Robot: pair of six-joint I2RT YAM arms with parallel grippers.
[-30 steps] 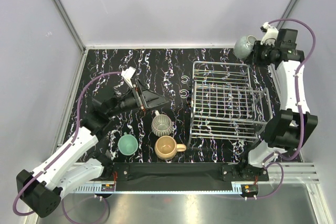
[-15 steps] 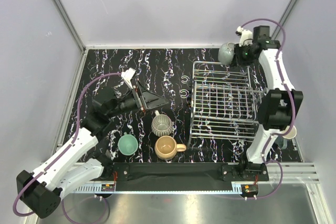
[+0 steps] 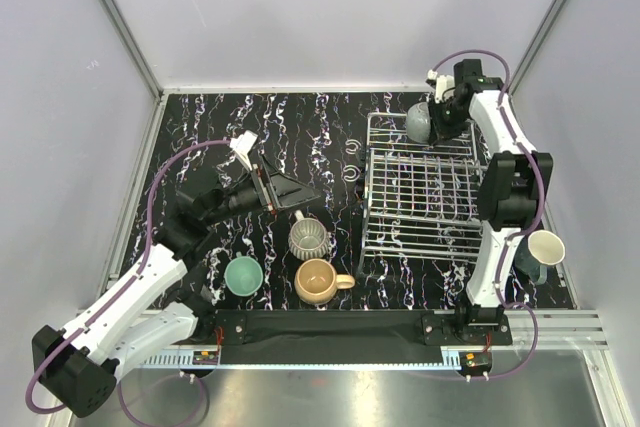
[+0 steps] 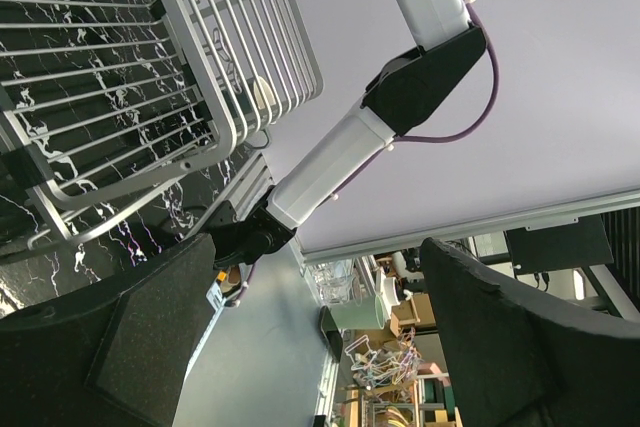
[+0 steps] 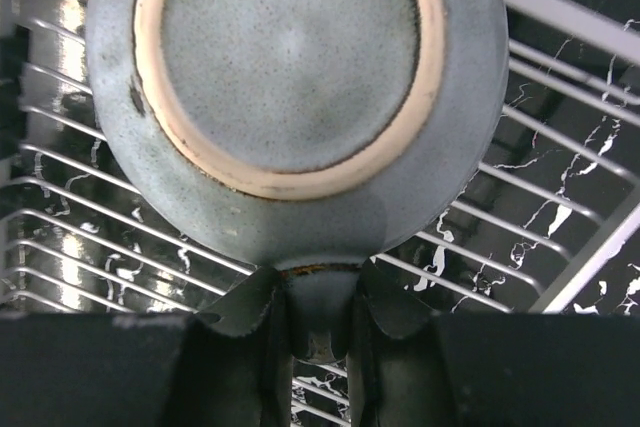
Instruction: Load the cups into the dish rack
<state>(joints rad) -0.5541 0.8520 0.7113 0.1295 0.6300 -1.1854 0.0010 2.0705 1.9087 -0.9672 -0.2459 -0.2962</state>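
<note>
The right hand (image 3: 443, 117) is clamped on the handle of the grey-green mug (image 3: 420, 121), which it holds base-up over the middle of the far end of the dish rack (image 3: 420, 209). The right wrist view shows a speckled matte glaze and a bare tan foot ring, with thin silver wires beneath. The left hand (image 3: 285, 192) hangs above the table (image 3: 200, 127), jaws spread wide, holding nothing. On the black, white-veined surface left of the rack stand the ribbed cream cup (image 3: 310, 237), the teal-green cup (image 3: 243, 275) and the rounded tan cup (image 3: 320, 282) — a dark teal cup (image 3: 540, 252) with a pale inside stands right of the rack.
</note>
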